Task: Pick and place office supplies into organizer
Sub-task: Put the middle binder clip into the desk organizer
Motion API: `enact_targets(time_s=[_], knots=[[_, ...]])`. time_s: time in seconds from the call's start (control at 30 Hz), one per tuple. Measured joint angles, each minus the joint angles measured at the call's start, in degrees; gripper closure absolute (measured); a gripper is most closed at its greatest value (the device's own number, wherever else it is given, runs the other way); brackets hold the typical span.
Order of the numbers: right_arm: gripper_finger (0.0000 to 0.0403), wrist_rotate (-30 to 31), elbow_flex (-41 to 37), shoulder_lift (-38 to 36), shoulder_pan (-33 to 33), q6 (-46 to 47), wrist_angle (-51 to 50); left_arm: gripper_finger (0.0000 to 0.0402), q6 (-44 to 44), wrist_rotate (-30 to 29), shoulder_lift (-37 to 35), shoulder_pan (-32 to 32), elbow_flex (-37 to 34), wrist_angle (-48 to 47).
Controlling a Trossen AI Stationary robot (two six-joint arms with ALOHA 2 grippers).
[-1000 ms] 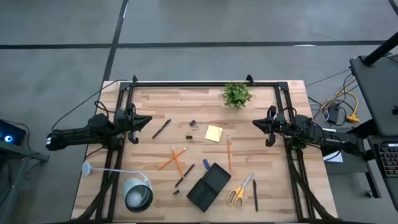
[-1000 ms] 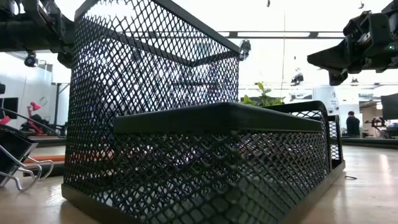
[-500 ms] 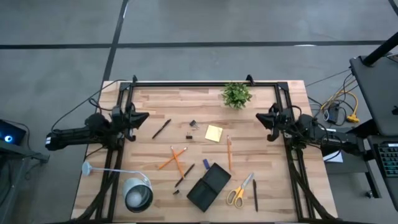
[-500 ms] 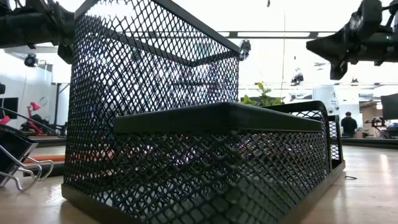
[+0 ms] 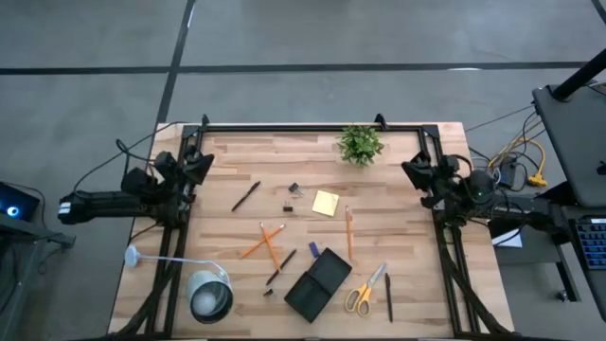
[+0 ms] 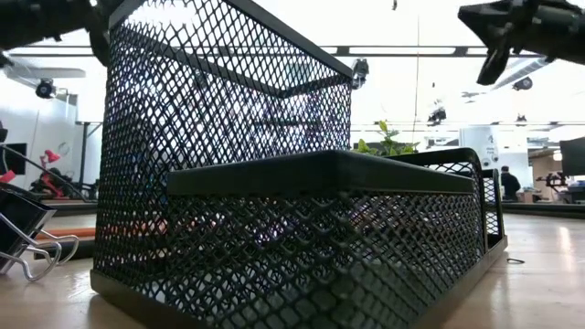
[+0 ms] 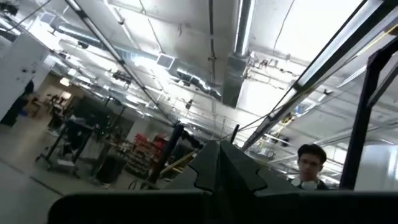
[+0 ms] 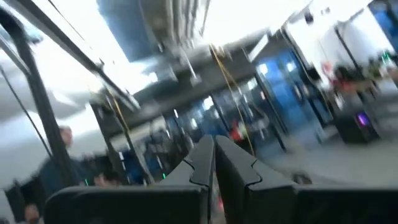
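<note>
Both arms have pulled back toward the table's side edges since the earlier frames: the left gripper now sits over the left rail and the right gripper over the right rail, each with fingers pressed together and holding nothing. On the wooden table the organizer lies near the front edge, the scissors just beside it. Orange pencils, the sticky-note pad and what looks like a small binder clip lie loose mid-table.
</note>
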Motion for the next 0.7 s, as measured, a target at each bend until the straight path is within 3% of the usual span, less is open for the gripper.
enact_targets(time_s=[0.1,0.27,0.43,0.7], knots=[[0.0394,-0.02,6.1,5.82,-0.02,2.55,-8.42,0.0402,-0.03,-0.02,4.89,0.02,2.92,-0.53],[0.0378,-5.8,16.74,16.18,-0.01,3.08,-16.83,0.0402,-2.62,-0.01,10.09,0.02,6.82,-0.45],[0.0356,-10.75,27.57,26.62,0.0,2.87,-20.9,0.0402,-3.3,-0.03,12.22,0.02,7.15,-0.94],[0.0325,-15.77,45.75,43.09,0.26,-0.67,-41.93,0.0402,-11.02,-0.03,12.94,0.02,6.87,-8.26]])
